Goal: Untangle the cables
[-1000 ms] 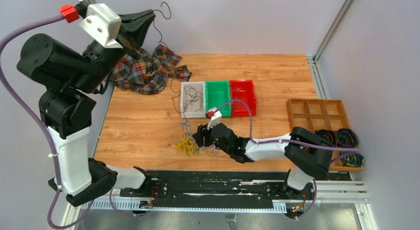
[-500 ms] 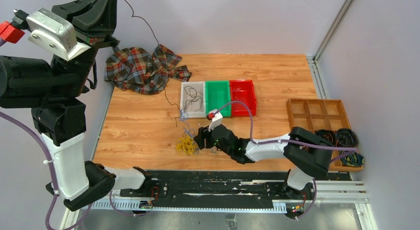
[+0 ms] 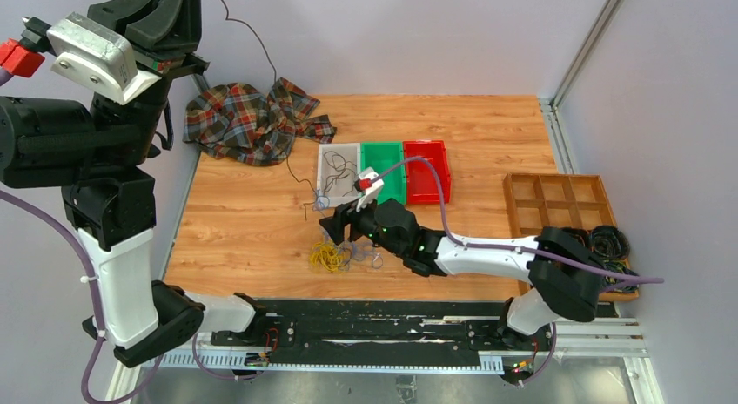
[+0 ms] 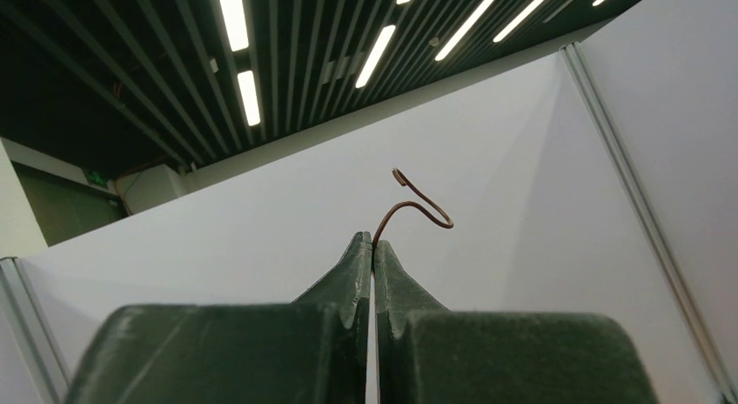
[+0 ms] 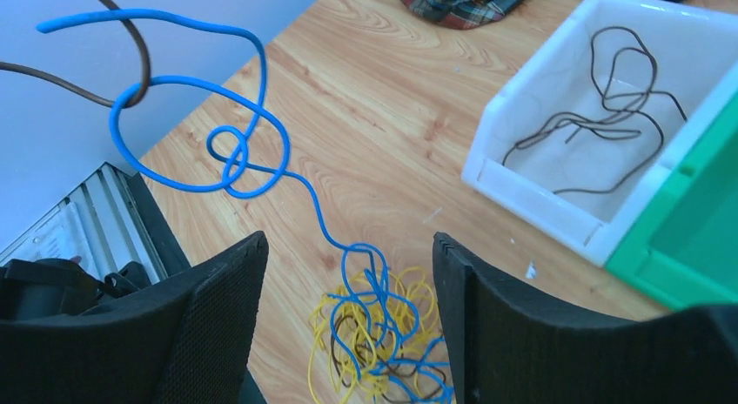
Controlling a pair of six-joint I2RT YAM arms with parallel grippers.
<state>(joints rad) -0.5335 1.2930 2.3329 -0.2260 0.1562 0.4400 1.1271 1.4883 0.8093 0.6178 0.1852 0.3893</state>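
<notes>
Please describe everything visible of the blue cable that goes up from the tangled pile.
The blue cable is a thin, flexible wire with a smooth, plastic-looking coat. Its lower part lies in the tangled pile of yellow and blue cables on the wooden table. From there it rises off the table and curls into several loops with one small tight twist. A dark brown cable hooks through its upper loop and seems to carry it. The open right gripper does not hold it.
</notes>
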